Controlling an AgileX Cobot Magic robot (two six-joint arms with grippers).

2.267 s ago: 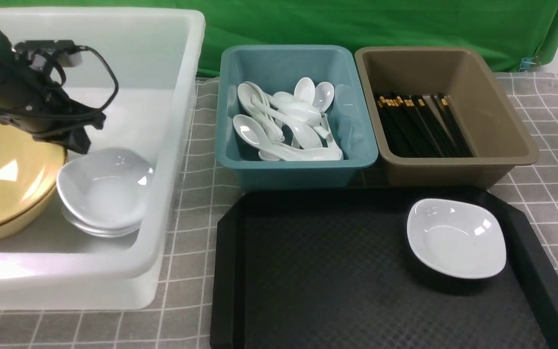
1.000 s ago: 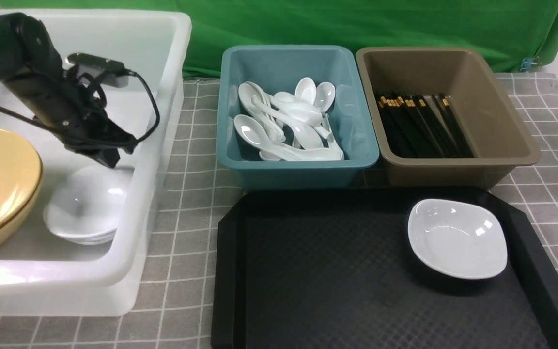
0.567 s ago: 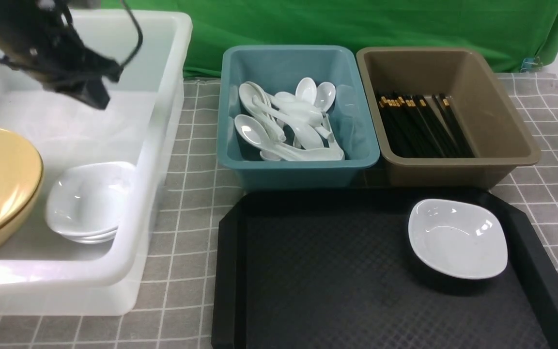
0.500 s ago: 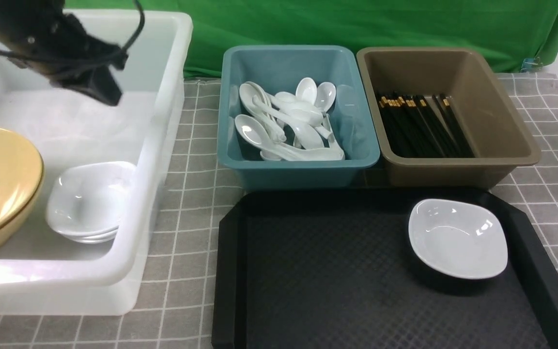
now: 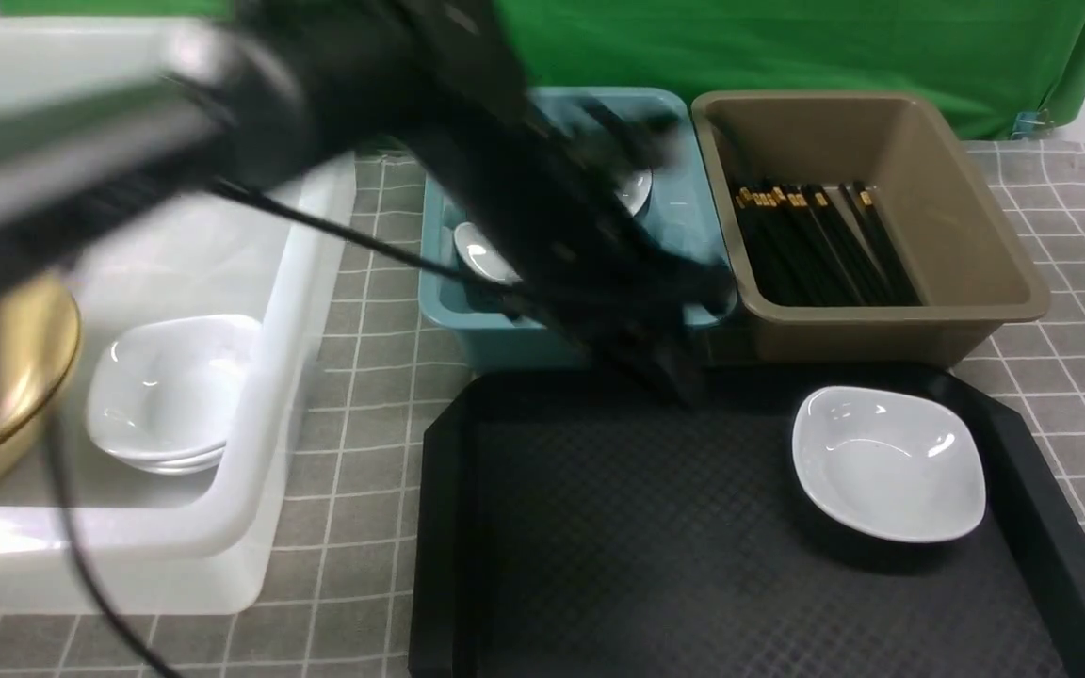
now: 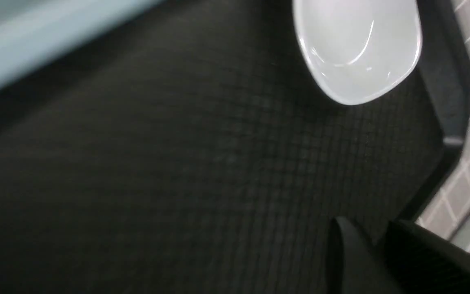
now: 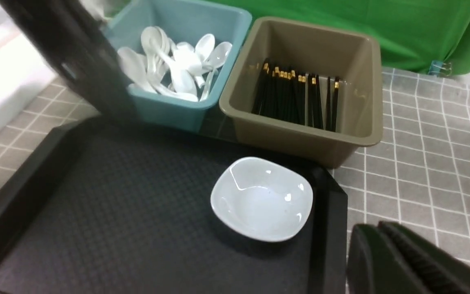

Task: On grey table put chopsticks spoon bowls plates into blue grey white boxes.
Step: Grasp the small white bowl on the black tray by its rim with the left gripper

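Observation:
A white plate (image 5: pixel 886 461) lies alone at the right of the black tray (image 5: pixel 646 546). My left gripper (image 5: pixel 679 381), blurred by motion, hangs over the tray's back edge, left of that plate. In the left wrist view its fingers (image 6: pixel 341 245) stand slightly apart with nothing between them, and the plate (image 6: pixel 357 49) lies ahead. My right gripper (image 7: pixel 365 228) is shut and empty over the grey table (image 7: pixel 422 171), beside the tray's right rim. The white box (image 5: pixel 260 452) holds a yellow bowl (image 5: pixel 20 377) and stacked plates (image 5: pixel 166 391).
The blue box (image 5: pixel 505 344) holds several spoons (image 7: pixel 169 69), and my left arm hides part of it in the front view. The brownish-grey box (image 5: pixel 882 330) holds several chopsticks (image 5: pixel 816 245). A green cloth hangs behind the boxes.
My left arm has swung from over the white box to the right, across the blue box, to over the tray's back edge. The plates have not moved.

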